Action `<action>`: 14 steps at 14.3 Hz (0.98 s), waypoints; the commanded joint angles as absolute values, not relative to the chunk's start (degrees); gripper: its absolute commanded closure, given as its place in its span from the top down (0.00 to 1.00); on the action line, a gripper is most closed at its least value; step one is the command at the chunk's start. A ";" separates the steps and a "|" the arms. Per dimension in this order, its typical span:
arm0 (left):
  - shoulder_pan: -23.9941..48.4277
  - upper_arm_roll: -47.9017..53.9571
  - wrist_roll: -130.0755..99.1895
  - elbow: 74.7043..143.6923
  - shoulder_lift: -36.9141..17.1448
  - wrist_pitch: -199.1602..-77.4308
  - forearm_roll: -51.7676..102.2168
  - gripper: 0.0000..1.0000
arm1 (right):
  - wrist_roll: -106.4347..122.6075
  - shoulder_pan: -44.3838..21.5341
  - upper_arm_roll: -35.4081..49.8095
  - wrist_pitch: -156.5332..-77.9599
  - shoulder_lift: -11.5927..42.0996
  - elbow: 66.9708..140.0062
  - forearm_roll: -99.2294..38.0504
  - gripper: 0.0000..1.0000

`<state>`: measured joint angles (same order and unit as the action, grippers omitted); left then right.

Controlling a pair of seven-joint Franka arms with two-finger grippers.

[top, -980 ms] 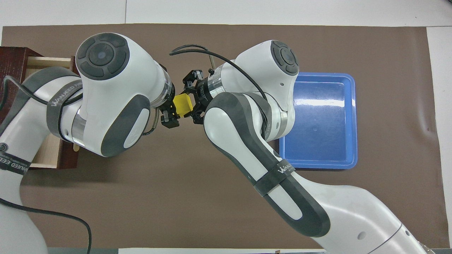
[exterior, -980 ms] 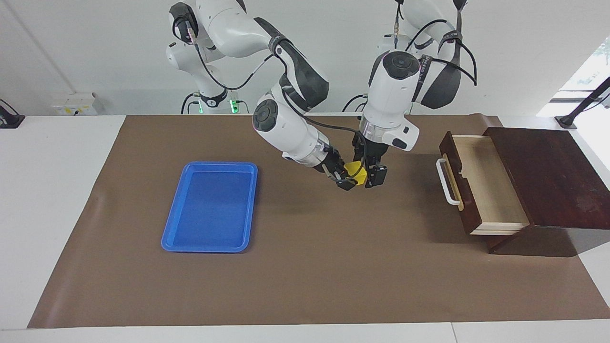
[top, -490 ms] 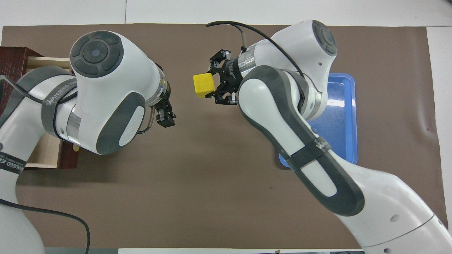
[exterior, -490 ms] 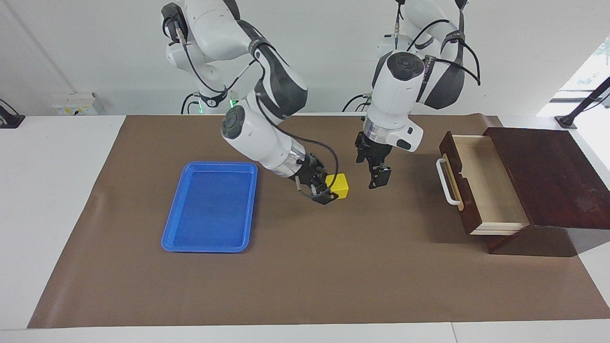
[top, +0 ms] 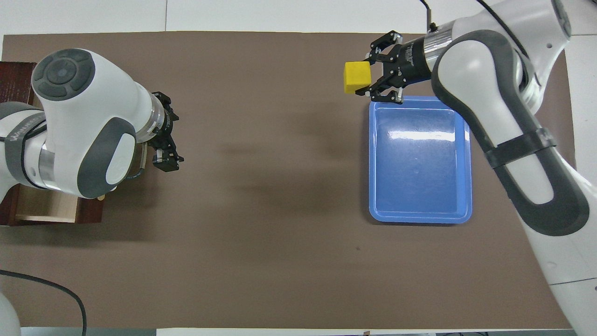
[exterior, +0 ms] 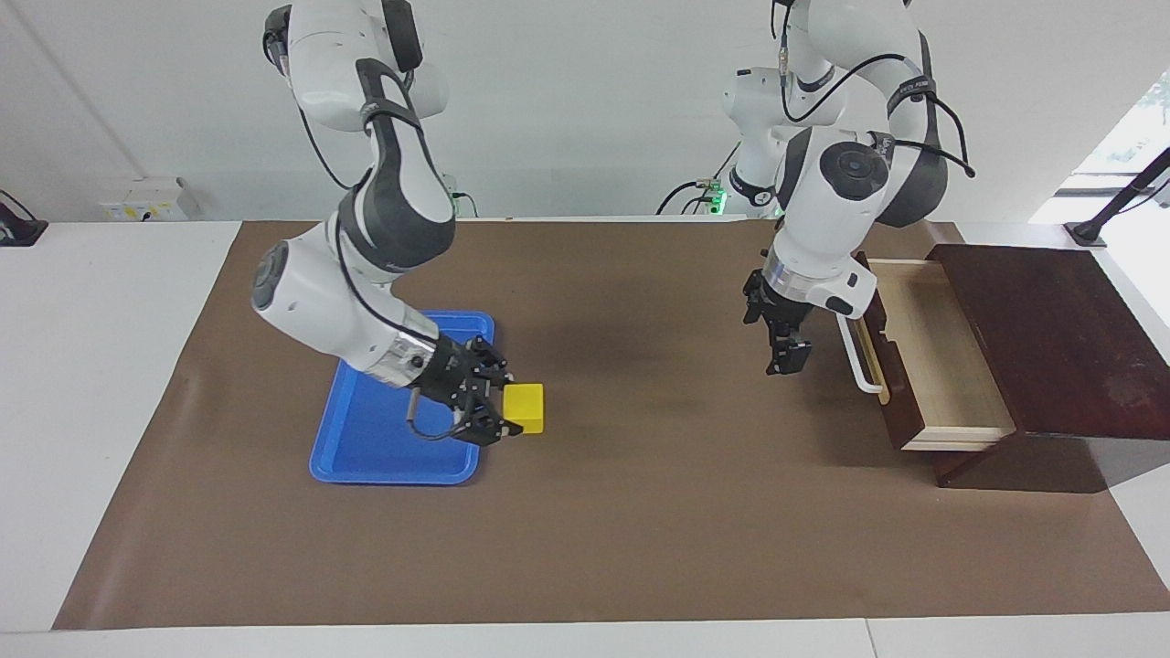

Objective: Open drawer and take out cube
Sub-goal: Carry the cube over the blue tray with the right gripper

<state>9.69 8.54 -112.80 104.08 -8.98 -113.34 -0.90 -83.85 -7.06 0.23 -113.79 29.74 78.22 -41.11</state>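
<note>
Since a second ago the right gripper (exterior: pixel 498 413) has carried the cube (exterior: pixel 525 408) away from the left gripper (exterior: pixel 788 355) toward the right arm's end of the table, and the left gripper has drawn back toward the drawer (exterior: pixel 923 352).

Now the cube sits pinched between the right gripper's fingers, jutting out past their tips, up in the air over the brown mat (exterior: pixel 640 512) just beside the tray (exterior: pixel 366 452), off the tray's corner farthest from the robots. The tray's blue floor shows nothing lying in it. In the overhead view the cube (top: pixel 357 77) is held clear of the tray's rim (top: pixel 373 154).

The drawer stands pulled out of its dark box (exterior: pixel 1051 338); what shows of its pale interior is bare.

Reaching low from its base, the right arm bends down over the tray with the wrist tilted partway. Upright by the drawer's white handle (exterior: pixel 855 352), the left arm points its gripper down, fingers spread and holding nothing.
</note>
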 commanded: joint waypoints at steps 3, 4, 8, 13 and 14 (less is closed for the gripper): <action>3.61 8.88 -105.22 111.53 -4.48 -117.33 -1.05 1.00 | -76.56 -2.73 0.88 -114.17 31.89 80.68 -42.19 0.00; 2.47 8.88 -103.55 111.97 -4.40 -117.59 -1.05 1.00 | -76.29 -2.38 0.79 -114.26 32.69 80.60 -42.10 0.00; -0.43 8.88 -98.89 113.73 -3.78 -119.09 -1.05 1.00 | -68.30 0.09 0.70 -113.64 32.26 85.95 -41.13 0.00; -3.16 8.88 -95.19 114.17 -3.69 -119.88 -1.05 1.00 | -67.51 0.35 0.79 -116.02 34.01 86.92 -41.13 0.00; -3.51 8.88 -94.49 114.17 -3.69 -119.88 -1.05 1.00 | -66.46 0.26 0.79 -116.45 34.19 87.62 -41.22 0.00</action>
